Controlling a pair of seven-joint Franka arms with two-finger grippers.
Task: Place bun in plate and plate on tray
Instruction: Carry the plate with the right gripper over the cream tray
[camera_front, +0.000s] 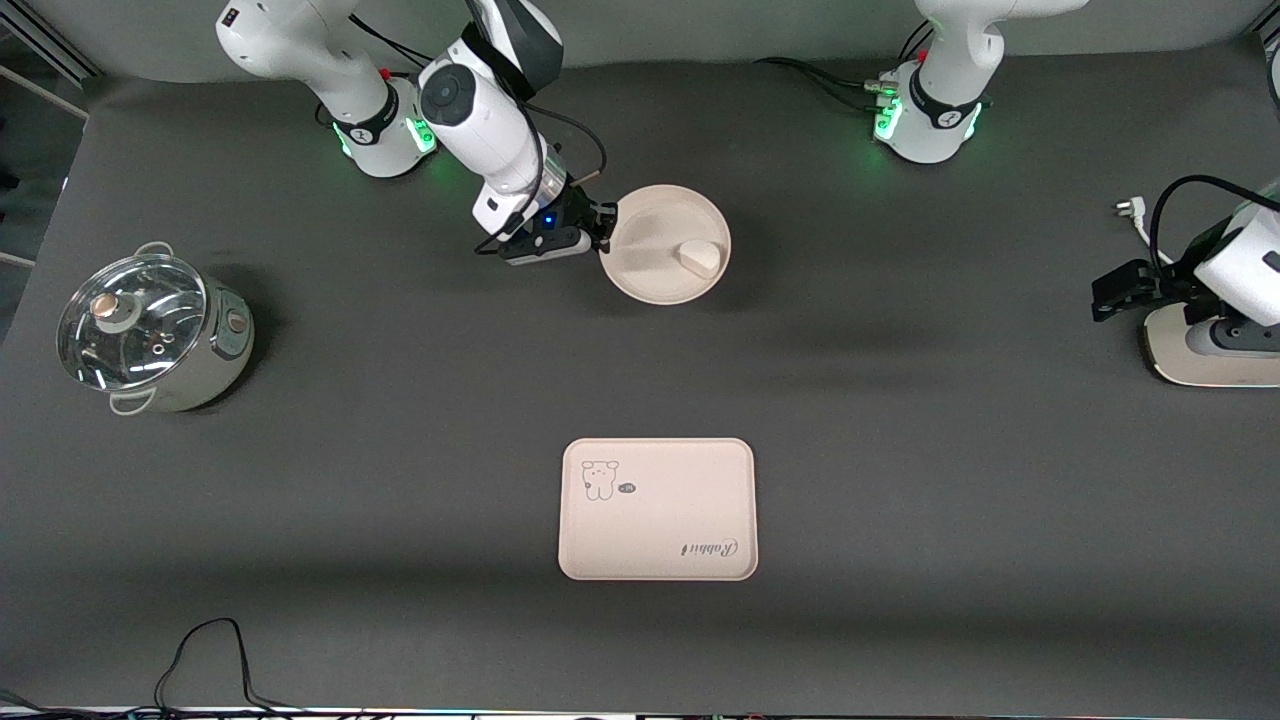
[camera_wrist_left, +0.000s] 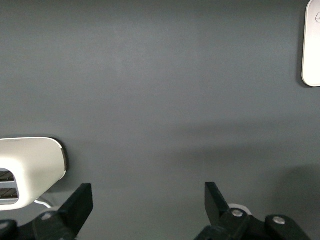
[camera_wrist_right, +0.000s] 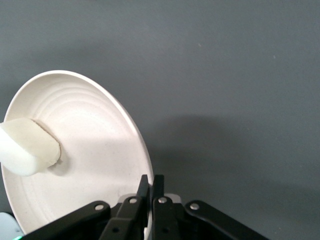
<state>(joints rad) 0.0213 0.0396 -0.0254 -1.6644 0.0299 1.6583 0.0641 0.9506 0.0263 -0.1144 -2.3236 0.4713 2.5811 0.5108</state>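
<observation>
I see the bun (camera_front: 700, 258) lying in the plate (camera_front: 650, 225), near the rim on the side toward the left arm's end, its long axis running diagonally. The right gripper (camera_front: 603, 228) is pinched tight on the plate's rim at the edge toward the right arm's end. The tray (camera_front: 657, 509) sits nearer the front camera, long axis across the table, nothing on it. A lidded pot (camera_front: 152, 332) stands at the right arm's end. The left gripper (camera_wrist_left: 149, 200) waits, jaws wide, beside a white appliance (camera_front: 1210, 350).
</observation>
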